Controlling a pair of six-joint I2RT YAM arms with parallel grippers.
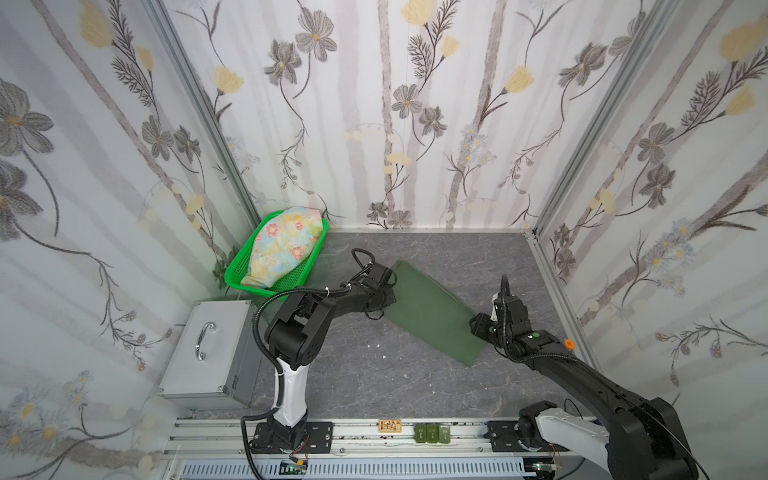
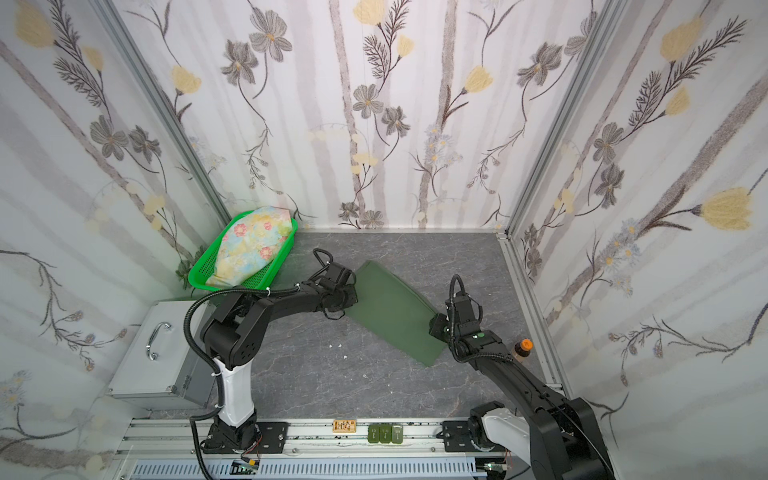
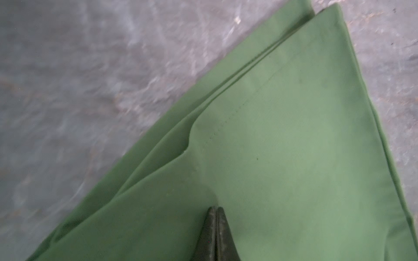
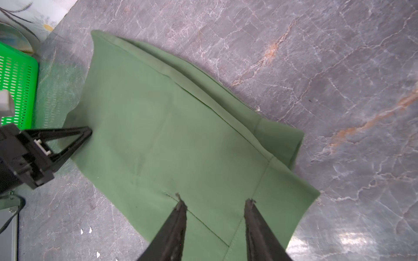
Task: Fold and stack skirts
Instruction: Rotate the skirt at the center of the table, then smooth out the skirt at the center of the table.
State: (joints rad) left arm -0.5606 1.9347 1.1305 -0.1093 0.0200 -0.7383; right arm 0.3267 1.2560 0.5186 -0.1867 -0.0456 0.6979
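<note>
Closest to my top camera runs the rail (image 1: pixel 365 434) that carries both arm bases, with three small green blocks (image 1: pixel 432 433) sitting on it between them. Beyond it, the grey marbled bench (image 1: pixel 374 374) holds the work.

I see the olive skirt (image 1: pixel 432 311) lying flat near the middle of the bench. It is folded into a long strip that runs diagonally from beside the basket (image 1: pixel 291 282) toward my right arm. The left wrist view shows layered edges along one side of it.

My left tool (image 3: pixel 216 210) is at the strip's far end, on the basket side. Its fingers are pressed together with no gap, and the tips are down on the cloth near a long edge. The fabric puckers slightly around the tips, but I cannot tell whether any cloth is caught between them.

My right tool (image 4: pixel 214 201) is over the strip's other end, the one nearer its own arm. Its fingers stand apart with green cloth showing between them. The tips rest on or just above the fabric beside a stitched seam, and they clamp nothing.

The flowered skirt (image 1: pixel 286 245) lies bundled in the basket at the far left corner, well apart from both tools. A metal case (image 1: pixel 208 345) stands on the left edge, just in front of the basket.
</note>
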